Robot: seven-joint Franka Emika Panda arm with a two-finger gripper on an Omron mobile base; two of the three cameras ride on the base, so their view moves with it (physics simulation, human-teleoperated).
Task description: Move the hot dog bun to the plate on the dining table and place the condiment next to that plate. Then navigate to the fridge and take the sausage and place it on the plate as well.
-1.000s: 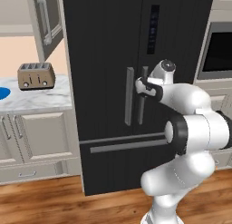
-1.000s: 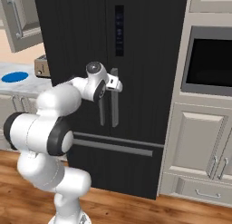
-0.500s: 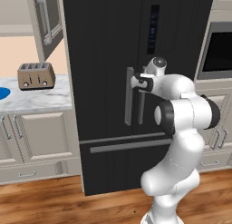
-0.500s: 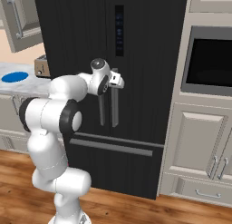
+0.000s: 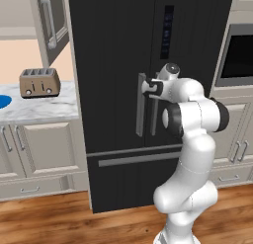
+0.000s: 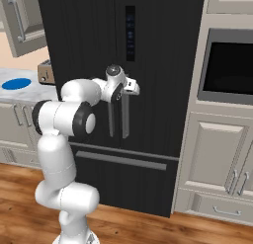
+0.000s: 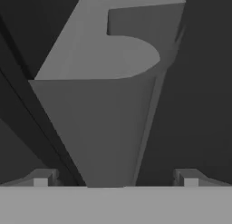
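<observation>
The pincer (image 7: 115, 177) gapes wide, straddling the fridge's (image 5: 113, 65) grey handle (image 7: 104, 128), gripping nothing.

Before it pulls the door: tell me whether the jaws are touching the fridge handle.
Apart. In the hand view the open gripper straddles the grey handle of the fridge, with dark gaps between it and each fingertip.

Both base views are evenly and softly lit, with no harsh glare and only faint shadows, and the rendering stays sharp to the edges. The fridge (image 5: 123, 90) front reads as flat matte black, showing little sheen. The hand view is dim and grey, with the fridge handle (image 7: 108, 105) close up looking soft and coarse.
</observation>
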